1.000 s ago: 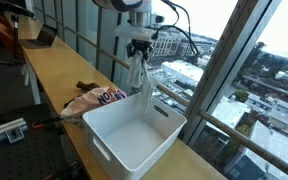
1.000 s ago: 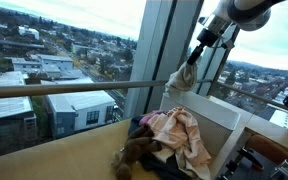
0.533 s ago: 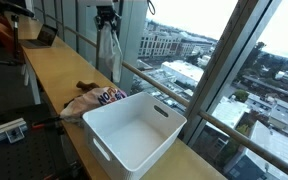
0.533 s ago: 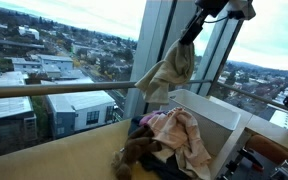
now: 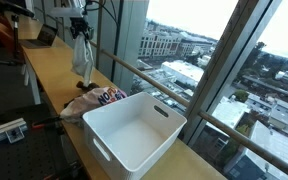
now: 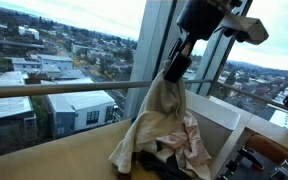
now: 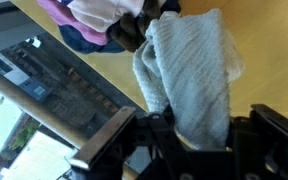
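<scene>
Wrist view has your gripper (image 7: 189, 138) clamped shut on a pale grey terry-cloth towel (image 7: 189, 80). The fabric is bunched up between the jaws and trails away from the camera.

In both exterior views the towel (image 5: 83, 55) hangs straight down from the gripper (image 5: 81, 30), over the long light wooden counter (image 5: 39, 62). Its lower end (image 6: 149, 125) dangles right at the heap of mixed pink, dark blue and brown clothes (image 5: 92, 99). I can't tell from any angle whether it actually touches the heap or the counter.

The rectangular white plastic bin with cut-out handles (image 5: 134, 135) sits on the counter right beside the heap. You're holding the towel on the far side of that heap, well apart from the bin. The wrist view also catches the heap (image 7: 89, 18) just past the towel's end.
</scene>
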